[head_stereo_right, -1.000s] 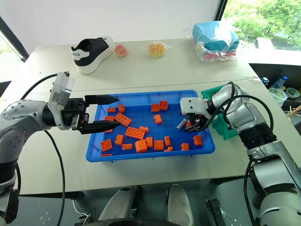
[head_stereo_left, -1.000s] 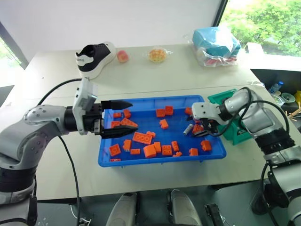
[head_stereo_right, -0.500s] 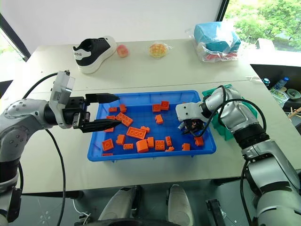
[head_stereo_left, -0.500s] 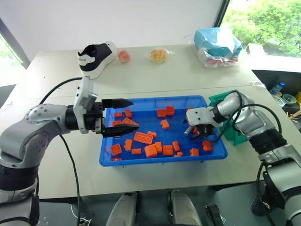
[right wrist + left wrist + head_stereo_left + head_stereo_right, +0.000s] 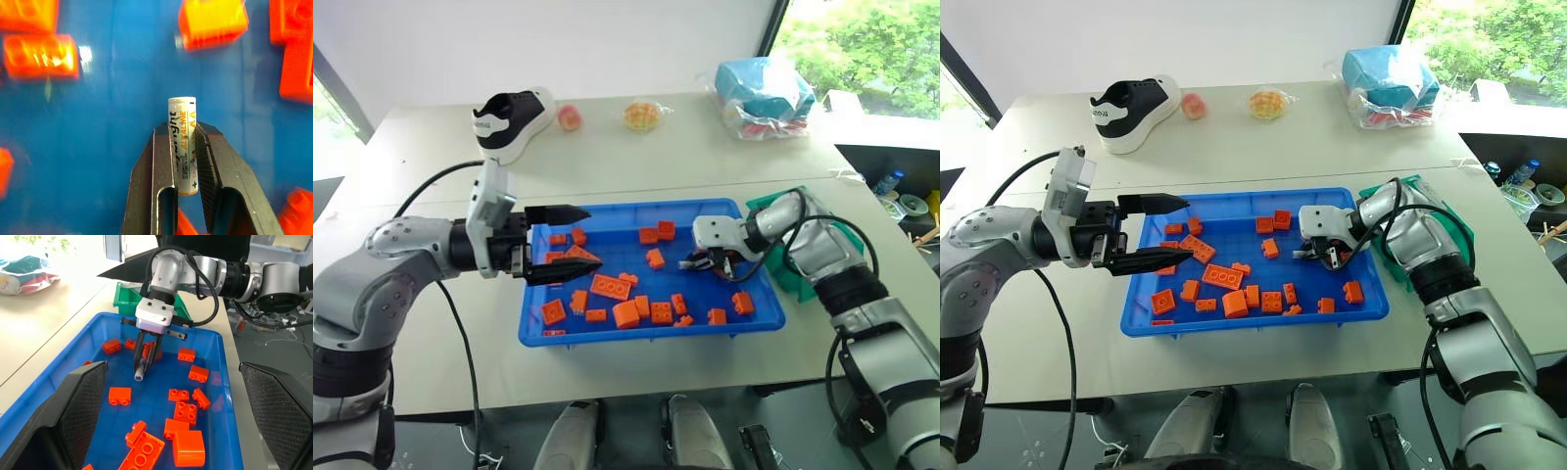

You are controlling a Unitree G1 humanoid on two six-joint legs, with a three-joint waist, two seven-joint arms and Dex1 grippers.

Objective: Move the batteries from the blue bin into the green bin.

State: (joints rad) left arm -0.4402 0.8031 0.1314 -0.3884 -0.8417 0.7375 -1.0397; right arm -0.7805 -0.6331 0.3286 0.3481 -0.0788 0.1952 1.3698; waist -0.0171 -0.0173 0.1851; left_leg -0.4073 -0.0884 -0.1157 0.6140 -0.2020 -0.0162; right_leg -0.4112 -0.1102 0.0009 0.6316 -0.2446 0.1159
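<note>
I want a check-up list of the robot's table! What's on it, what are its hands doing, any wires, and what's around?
Surface: pale table, joined from panels.
Job's things: blue bin holds orange bricks; one battery sits clamped in the right gripper above the bin floor; green bin stands just beyond the blue bin's right end.
Clutter: black-and-white shoe, two small round fruit-like items, bagged light-blue bundle, all at the far edge.
Grippers: left gripper open, hovering over the blue bin's left end, holding nothing; right gripper shut on the battery.
Cables: black cables loop along both arms.
Surroundings: white wall, window with greenery, bottle and oddments on the floor at right.
</note>
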